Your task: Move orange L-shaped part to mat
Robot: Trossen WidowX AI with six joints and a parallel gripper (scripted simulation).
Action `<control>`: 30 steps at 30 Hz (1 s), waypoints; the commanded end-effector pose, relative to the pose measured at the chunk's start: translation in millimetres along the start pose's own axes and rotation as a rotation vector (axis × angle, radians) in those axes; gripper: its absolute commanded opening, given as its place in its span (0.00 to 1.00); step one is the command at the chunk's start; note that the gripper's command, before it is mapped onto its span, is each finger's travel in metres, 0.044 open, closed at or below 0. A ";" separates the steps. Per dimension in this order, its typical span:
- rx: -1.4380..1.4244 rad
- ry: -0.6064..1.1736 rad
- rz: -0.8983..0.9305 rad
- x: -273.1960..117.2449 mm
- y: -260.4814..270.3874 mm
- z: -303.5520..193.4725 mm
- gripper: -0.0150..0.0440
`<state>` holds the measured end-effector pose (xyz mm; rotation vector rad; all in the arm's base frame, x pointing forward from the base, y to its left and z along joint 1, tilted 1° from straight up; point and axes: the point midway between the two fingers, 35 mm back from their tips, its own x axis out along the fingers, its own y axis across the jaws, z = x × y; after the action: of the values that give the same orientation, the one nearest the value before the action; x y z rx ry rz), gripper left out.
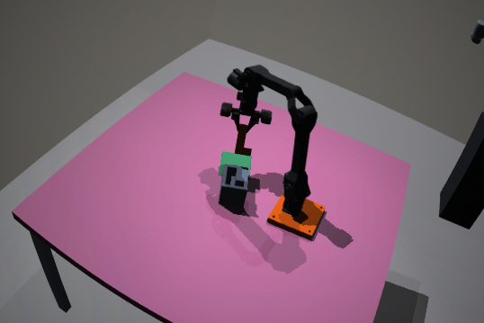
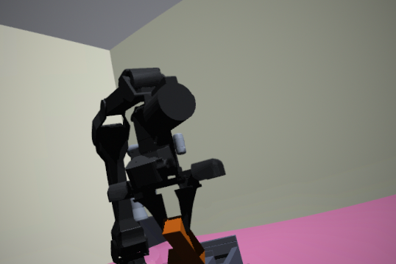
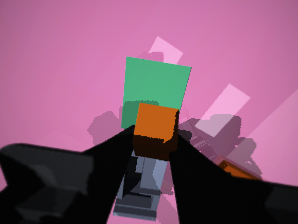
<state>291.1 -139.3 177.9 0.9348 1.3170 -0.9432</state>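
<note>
My gripper (image 1: 243, 130) (image 2: 177, 226) (image 3: 153, 132) points down, shut on one end of the orange L-shaped part (image 1: 241, 140) (image 2: 174, 227) (image 3: 157, 121). The part hangs steeply from the fingertips, its L-shaped end lowest, clear of the tray. In the top view it looks dark, and its foot shows just beyond the mat's far edge. The grey tray (image 1: 232, 201) (image 2: 221, 240) (image 3: 134, 213) stands with its pocket empty. The green mat (image 1: 236, 158) (image 3: 156, 80) adjoins the tray in view. The exact height of the part above the mat is hard to tell.
The arm's orange base plate (image 1: 310, 213) (image 3: 242, 172) is on the pink table (image 1: 135, 139) (image 2: 313, 239) (image 3: 60, 60), to the right of the tray in the top view. The tray's walls rise well above the table. Arm shadows fall around the tray and mat.
</note>
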 end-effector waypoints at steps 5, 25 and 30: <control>-0.008 0.001 0.002 2.7 0.7 4.8 0.25; -0.008 0.001 0.002 34.7 0.9 4.9 0.25; -0.008 0.001 0.002 42.7 0.9 4.9 0.25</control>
<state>295.4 -145.2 142.0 0.9323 1.3126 -0.9386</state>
